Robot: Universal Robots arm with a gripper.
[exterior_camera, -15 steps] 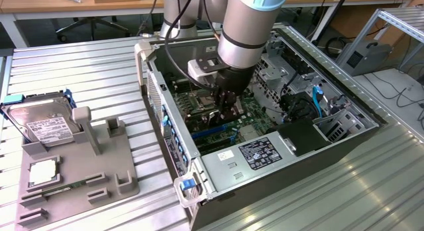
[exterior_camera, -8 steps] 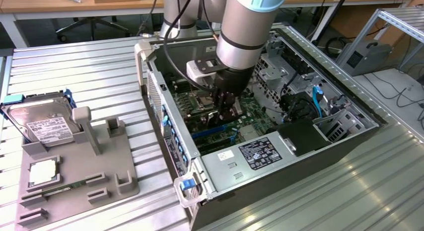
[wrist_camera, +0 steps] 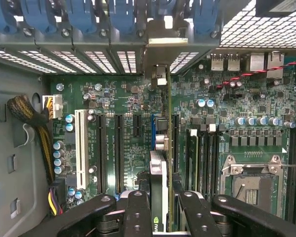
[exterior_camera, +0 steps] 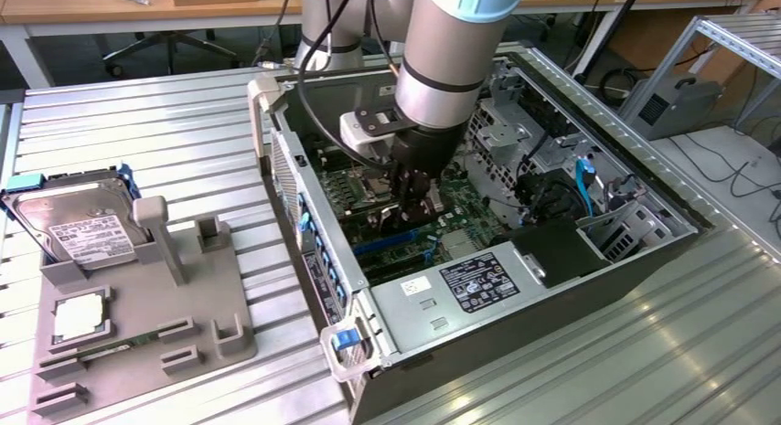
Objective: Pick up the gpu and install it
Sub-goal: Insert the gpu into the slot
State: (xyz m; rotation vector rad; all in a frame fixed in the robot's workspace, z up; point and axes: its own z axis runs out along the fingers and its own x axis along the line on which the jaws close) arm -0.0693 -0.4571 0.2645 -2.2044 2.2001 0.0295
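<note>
Inside the open computer case (exterior_camera: 366, 302), my gripper (exterior_camera: 412, 204) reaches down over the green motherboard (exterior_camera: 470, 219). It is shut on the gpu (wrist_camera: 160, 173), a thin card seen edge-on between the two black fingers (wrist_camera: 138, 212) in the wrist view. The card stands upright along a blue-ended expansion slot (wrist_camera: 153, 128) among the black slots. Its pale metal bracket (wrist_camera: 158, 49) meets the case's rear slot panel, under the blue latches (wrist_camera: 113, 15). In the exterior view the gpu (exterior_camera: 415, 217) is a dark sliver just below the fingers.
A grey fixture (exterior_camera: 146, 324) at the exterior view's left holds a hard drive (exterior_camera: 80, 228), a square chip (exterior_camera: 80, 315) and a green memory stick (exterior_camera: 116, 347). Within the case sit the power supply (exterior_camera: 476, 279), the CPU socket (wrist_camera: 251, 182), a white slot (wrist_camera: 80, 143) and a cable bundle (wrist_camera: 27, 111).
</note>
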